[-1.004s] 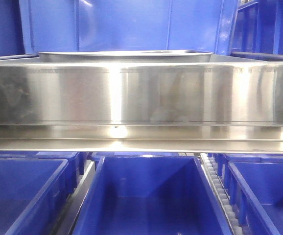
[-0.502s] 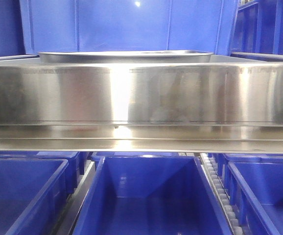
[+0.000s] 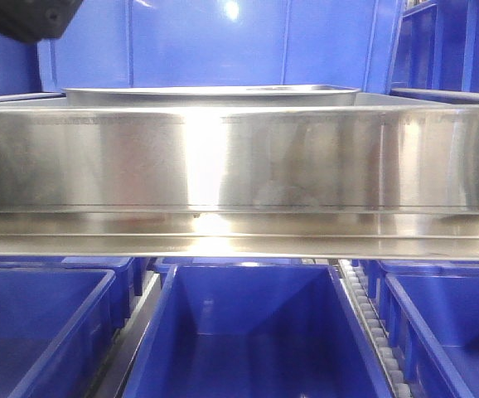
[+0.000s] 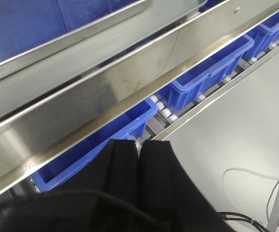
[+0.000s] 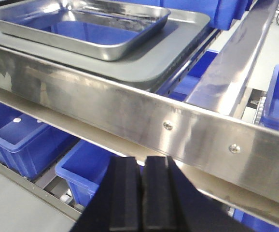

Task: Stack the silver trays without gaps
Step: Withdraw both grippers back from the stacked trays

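A shiny silver tray point(image 5: 81, 26) lies on the upper shelf inside a wider, duller grey tray point(image 5: 180, 41), not square to it. From the front only the thin tray rim point(image 3: 210, 91) shows above the shelf rail. In the left wrist view a tray rim point(image 4: 67, 38) runs across the upper left. My left gripper point(image 4: 140, 144) is shut and holds nothing, below the rail and over a blue bin. My right gripper point(image 5: 143, 162) is shut and holds nothing, low in front of the rail and apart from the trays.
A broad mirror-like steel shelf rail point(image 3: 239, 162) with screws point(image 5: 167, 125) fronts the trays. Blue bins point(image 3: 252, 332) sit on a roller track point(image 3: 372, 332) beneath it, and more blue bins point(image 3: 206, 41) stand behind. Grey floor point(image 4: 245, 116) with cables lies beside the rack.
A dark part of an arm has come into the top left corner of the front view. The trays and rail have not moved.
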### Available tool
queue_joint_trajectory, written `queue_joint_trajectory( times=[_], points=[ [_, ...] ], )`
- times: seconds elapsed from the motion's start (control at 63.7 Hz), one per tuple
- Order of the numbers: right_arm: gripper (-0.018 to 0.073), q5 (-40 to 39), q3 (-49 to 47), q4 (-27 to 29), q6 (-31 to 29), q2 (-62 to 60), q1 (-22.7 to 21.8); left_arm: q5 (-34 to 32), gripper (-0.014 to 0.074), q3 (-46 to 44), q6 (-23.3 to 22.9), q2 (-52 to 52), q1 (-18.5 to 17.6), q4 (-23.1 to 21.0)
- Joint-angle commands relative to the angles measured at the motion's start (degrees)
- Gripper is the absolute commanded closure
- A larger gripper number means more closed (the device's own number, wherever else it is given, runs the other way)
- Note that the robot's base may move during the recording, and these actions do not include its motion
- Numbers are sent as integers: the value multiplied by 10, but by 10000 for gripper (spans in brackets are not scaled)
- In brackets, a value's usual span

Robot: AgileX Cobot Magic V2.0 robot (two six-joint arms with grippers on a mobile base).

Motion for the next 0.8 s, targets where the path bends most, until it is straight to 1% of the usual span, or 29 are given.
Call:
queue_joint_trajectory(
  times=[0.0, 0.439, 0.533, 0.565, 0.628, 0.643, 0.69, 0.737, 0.785],
  points=[
    [510, -53, -15, -11, -6, 4, 2, -43, 644, -15, -3, -8, -4, 2],
    [510, -53, -15, -11, -6, 4, 2, -43, 644, -15, 1, -8, -4, 2],
    [510, -53, -15, -11, -6, 4, 2, -43, 644, -15, 10, -13, -4, -18],
    [510, -53, -15, -11, -6, 4, 2, -40, 644, -15, 31, -22, -2, -37],
    [510, -53, -15, -11, -6, 4, 2, -25, 644, -15, 108, -43, 12, -90],
    [510, -53, -15, -11, -6, 4, 2, -23, 644, -15, 134, -49, 17, -106],
    [510, -53, -15, -11, -6, 4, 2, -20, 644, -13, 190, -71, 34, -139],
    [510, -53, -15, -11, -6, 4, 2, -24, 644, -6, 245, -101, 57, -159],
    [510, -53, -15, -11, -6, 4, 2, -33, 644, 5, 280, -130, 76, -165]
  ],
)
